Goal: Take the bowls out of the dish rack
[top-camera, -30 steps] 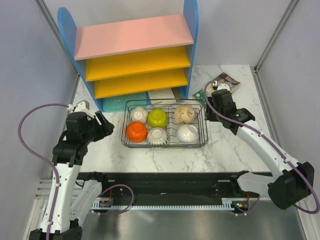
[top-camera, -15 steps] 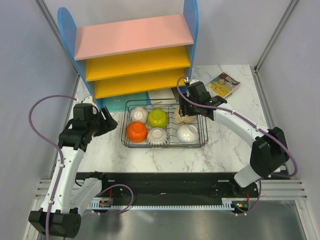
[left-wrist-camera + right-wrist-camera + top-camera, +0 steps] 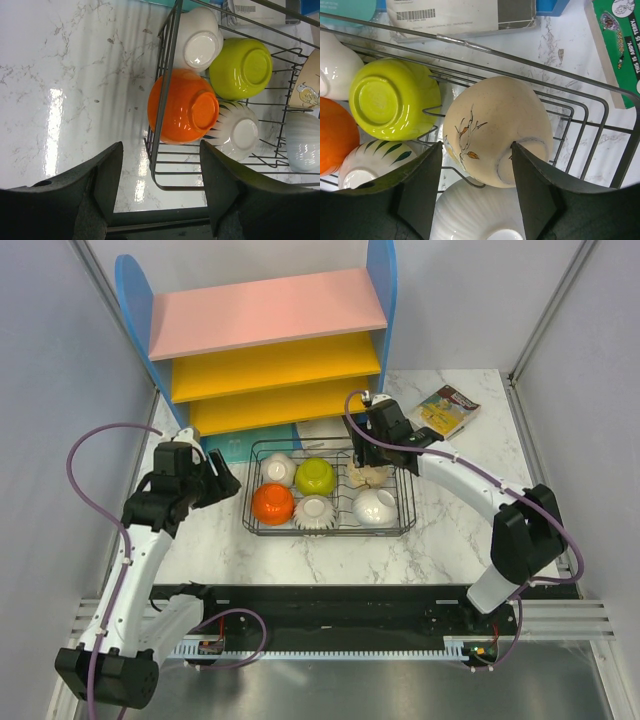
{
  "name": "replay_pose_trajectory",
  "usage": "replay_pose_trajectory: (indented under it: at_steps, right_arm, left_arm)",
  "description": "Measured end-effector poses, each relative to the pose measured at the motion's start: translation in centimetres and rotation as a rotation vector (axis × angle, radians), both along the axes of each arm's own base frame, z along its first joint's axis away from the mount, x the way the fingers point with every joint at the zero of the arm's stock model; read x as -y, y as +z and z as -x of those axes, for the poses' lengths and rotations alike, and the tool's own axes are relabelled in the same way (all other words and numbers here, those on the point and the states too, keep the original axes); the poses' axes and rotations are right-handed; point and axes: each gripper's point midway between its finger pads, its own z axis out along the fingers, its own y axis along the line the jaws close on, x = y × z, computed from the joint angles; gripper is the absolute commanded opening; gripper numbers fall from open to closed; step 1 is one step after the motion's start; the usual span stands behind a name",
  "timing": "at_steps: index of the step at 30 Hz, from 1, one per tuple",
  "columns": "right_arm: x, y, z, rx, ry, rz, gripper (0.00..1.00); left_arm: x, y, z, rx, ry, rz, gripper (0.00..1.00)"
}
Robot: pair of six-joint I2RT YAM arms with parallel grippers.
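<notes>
The dish rack (image 3: 408,502) of black wire holds several upturned bowls. The back row has a white bowl (image 3: 278,469), a green bowl (image 3: 316,476) and a beige bowl (image 3: 362,475). In front sit an orange bowl (image 3: 272,504), a leaf-patterned white bowl (image 3: 314,512) and a ribbed white bowl (image 3: 374,507). My right gripper (image 3: 476,150) hangs open over the beige bowl (image 3: 495,125), one finger on each side, holding nothing. My left gripper (image 3: 160,145) stands open just outside the rack's left wall (image 3: 162,110), near the orange bowl (image 3: 182,107).
A blue shelf unit (image 3: 270,340) with pink and yellow boards stands right behind the rack. A book (image 3: 447,408) lies at the back right. A barcoded packet (image 3: 445,15) and a green book (image 3: 620,45) lie just past the rack's far wall.
My right arm swung left from beside the rack to over the beige bowl, and its jaws widened. My left gripper edged closer to the rack's left side.
</notes>
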Motion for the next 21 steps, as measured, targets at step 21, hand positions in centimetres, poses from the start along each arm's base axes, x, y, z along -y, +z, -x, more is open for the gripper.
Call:
replay_pose_trajectory:
  at_steps: [21]
  right_arm:
    - [3.1, -1.2, 0.1, 0.044, -0.108, 0.142, 0.64]
  left_arm:
    - [0.9, -1.5, -0.6, -0.043, -0.052, -0.037, 0.70]
